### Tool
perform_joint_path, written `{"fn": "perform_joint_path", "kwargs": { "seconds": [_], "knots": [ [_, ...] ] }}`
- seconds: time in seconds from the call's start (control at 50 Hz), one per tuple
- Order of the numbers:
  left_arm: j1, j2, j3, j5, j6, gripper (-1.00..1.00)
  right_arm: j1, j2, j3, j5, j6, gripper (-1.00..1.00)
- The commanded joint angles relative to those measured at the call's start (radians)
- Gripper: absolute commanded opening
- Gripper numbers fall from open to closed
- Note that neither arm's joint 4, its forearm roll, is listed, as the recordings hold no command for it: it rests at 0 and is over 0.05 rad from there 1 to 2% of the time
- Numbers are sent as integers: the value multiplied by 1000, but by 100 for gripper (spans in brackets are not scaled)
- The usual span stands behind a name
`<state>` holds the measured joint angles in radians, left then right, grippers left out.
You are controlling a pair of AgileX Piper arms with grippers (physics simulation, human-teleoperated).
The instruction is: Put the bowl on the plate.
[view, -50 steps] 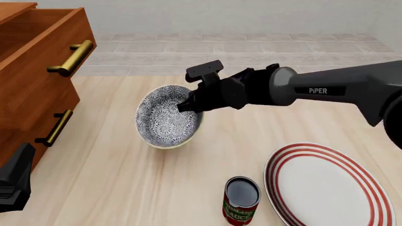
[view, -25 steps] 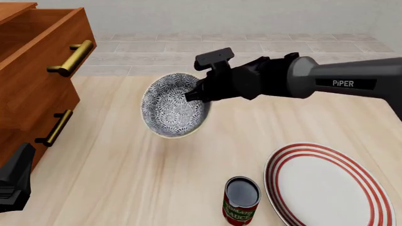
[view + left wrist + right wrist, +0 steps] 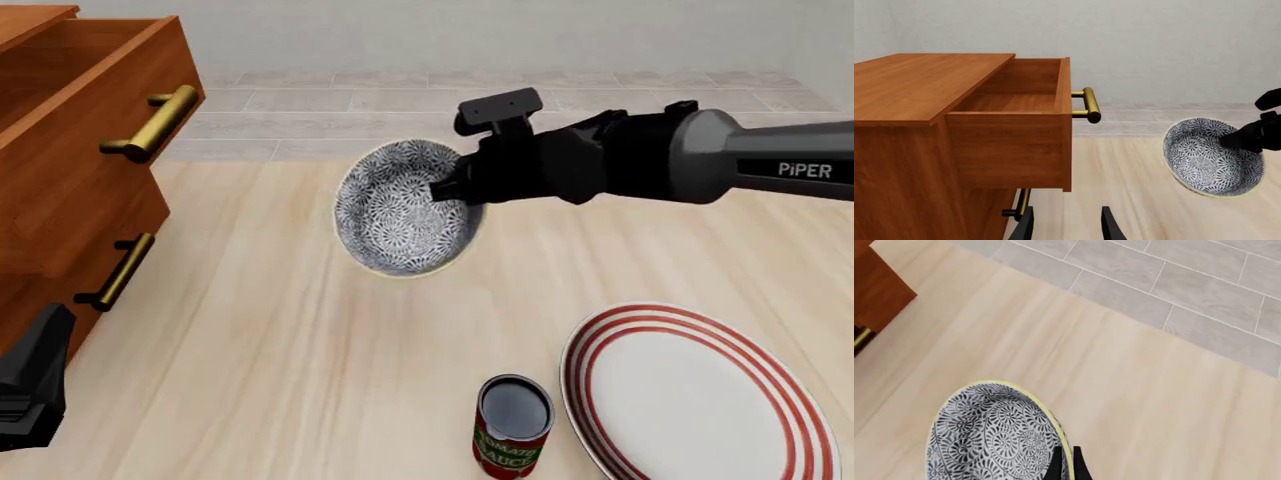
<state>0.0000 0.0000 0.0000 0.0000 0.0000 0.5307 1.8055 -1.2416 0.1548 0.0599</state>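
The right gripper (image 3: pixel 451 192) is clamped on the rim of the bowl (image 3: pixel 400 208), one finger inside and one outside, as the right wrist view shows with the two dark fingertips (image 3: pixel 1056 466) pinching the pale rim. The bowl hangs tilted, its patterned inside facing the near-left, and it is lifted clear of the tabletop (image 3: pixel 294 350), above the middle of the far half. In the left wrist view the bowl (image 3: pixel 1211 157) appears in the air with the dark right gripper (image 3: pixel 1254 135) at its rim.

The plate (image 3: pixel 694 395) lies flat near the tabletop's near right corner, well apart from the bowl. Just beside the plate, toward the near edge's middle, stands an open can (image 3: pixel 513 420) with a red and green label, upright.

The left gripper (image 3: pixel 1066 225) sits low by the near left corner, its two fingers parted and holding nothing. Beyond it along the left edge stands a wooden cabinet (image 3: pixel 67 170) whose top drawer (image 3: pixel 1021 130) is pulled open; brass handles (image 3: pixel 154 125) show on the drawers. Past the far edge of the tabletop lies a grey tiled floor (image 3: pixel 534 100).
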Motion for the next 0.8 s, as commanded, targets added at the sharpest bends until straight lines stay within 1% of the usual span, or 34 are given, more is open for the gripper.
{"fn": "perform_joint_path", "kwargs": {
  "seconds": [0.02,0.12,0.22,0.5,0.54,0.8],
  "knots": [
    [0,0,0,0,0,100,-40,-53,53,-20,11,-100],
    [0,0,0,0,0,100,-87,-98,99,-25,10,-100],
    [0,0,0,0,0,100,-117,-138,141,-32,13,-100],
    [0,0,0,0,0,100,-164,-225,225,-35,18,-100],
    [0,0,0,0,0,100,-169,-244,238,-36,27,-100],
    [0,0,0,0,0,100,-220,-346,309,-25,21,-100]
  ]
}}
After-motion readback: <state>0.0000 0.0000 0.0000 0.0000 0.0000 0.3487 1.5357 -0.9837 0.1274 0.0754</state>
